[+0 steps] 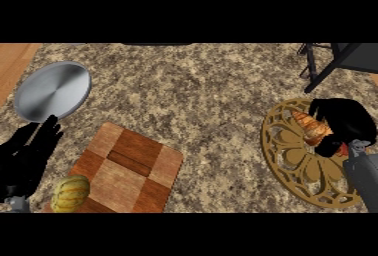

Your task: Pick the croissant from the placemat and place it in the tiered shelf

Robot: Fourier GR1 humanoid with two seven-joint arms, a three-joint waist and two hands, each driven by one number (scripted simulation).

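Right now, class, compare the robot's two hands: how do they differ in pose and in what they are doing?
The right hand is curled over the croissant on the round openwork placemat; the left hand holds nothing. The left hand's fingers are straight and point up, resting near the view's left edge beside the wooden board; the right hand's fingers are bent round the pastry. Both are black hands on grey forearms.

left hand point(29, 150): black, slender fingers, small grey wrist piece | right hand point(343, 122): glossy black, grey forearm
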